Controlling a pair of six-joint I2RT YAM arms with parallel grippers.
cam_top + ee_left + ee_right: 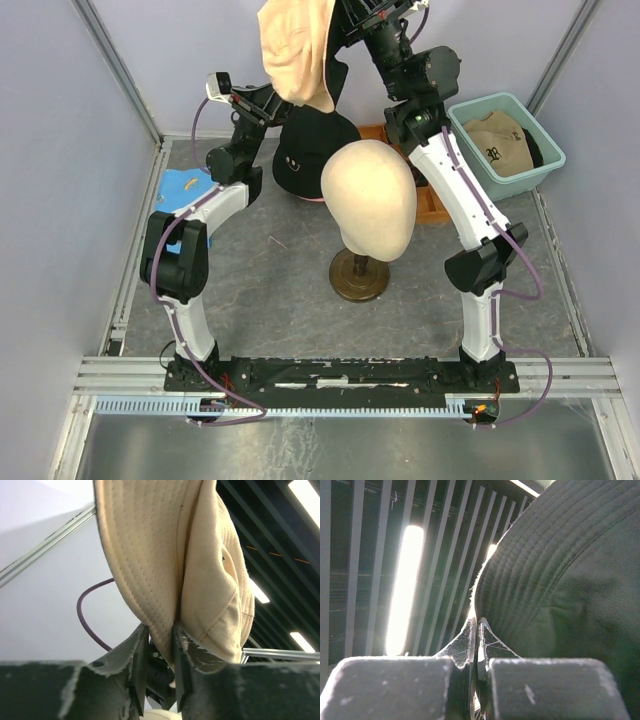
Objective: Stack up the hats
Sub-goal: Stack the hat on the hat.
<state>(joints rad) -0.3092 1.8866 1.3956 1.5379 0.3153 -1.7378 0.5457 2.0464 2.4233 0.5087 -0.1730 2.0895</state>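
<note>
Three hats are apart, so we judge the stacking mostly undone. The plain beige hat point(295, 50) hangs at top centre, on nothing yet; the black cap point(310, 150) lies on the table point(250, 270) far below it; the tan cap point(500, 145) sits in the teal tub point(555, 158) at upper right. The left gripper point(161, 630) pinches the beige brim; the right gripper point(476, 625), jaws together, seems to hold it too.

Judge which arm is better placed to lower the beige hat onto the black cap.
Left, probably. The left gripper pinches the beige hat by its lower brim, high above the black cap. The right gripper, also shut on that hat, is stretched high overhead.
</note>
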